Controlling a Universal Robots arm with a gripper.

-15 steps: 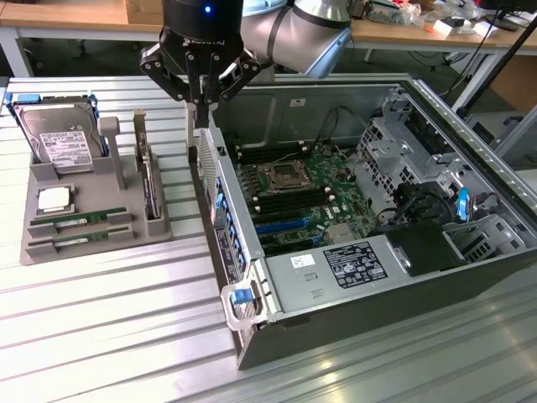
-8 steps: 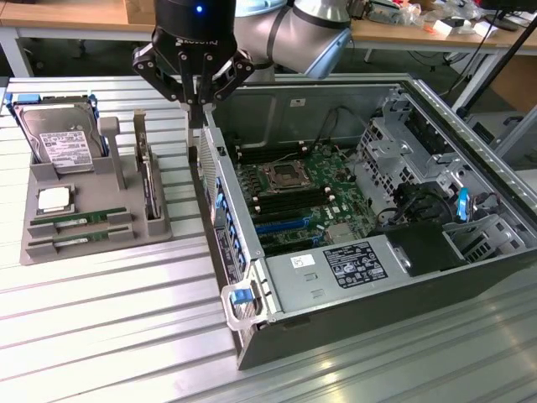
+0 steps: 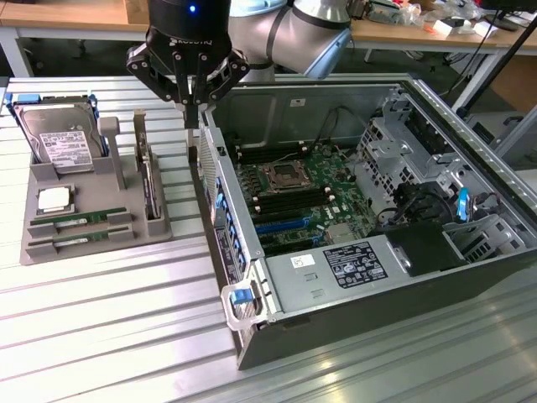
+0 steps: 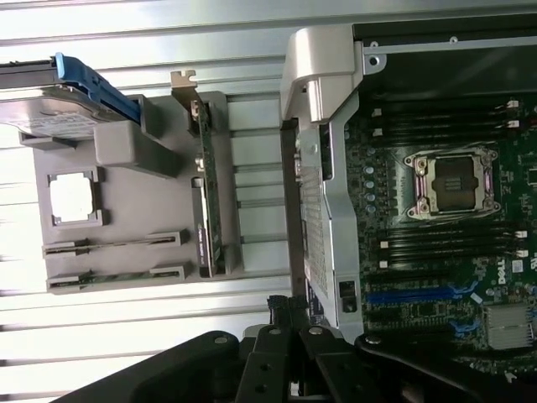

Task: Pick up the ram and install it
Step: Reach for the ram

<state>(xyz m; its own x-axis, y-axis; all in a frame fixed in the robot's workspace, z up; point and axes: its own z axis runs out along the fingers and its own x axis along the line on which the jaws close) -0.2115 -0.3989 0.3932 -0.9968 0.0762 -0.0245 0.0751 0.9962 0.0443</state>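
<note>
Green ram point(image 3: 80, 220) lies in two slots of the grey holder point(image 3: 92, 189), with a processor point(image 3: 54, 199), a hard drive point(image 3: 54, 134) and a card point(image 3: 149, 189); their labels are unreadable. Next to the holder, the closed, empty hand point(image 3: 191, 113) hangs over the open computer case point(image 3: 336, 327) wall.

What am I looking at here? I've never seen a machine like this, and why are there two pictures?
It is a robot arm ending in a black gripper, its hand. The exterior view comes from a camera standing off the arm; the wrist view from one on the arm's wrist, looking down past the gripper. On the metal table lie an open computer case and a grey holder with a hard drive, a processor chip, an upright card and two green ram sticks. The gripper is shut, holds nothing, and hangs by the case wall facing the holder.
</note>
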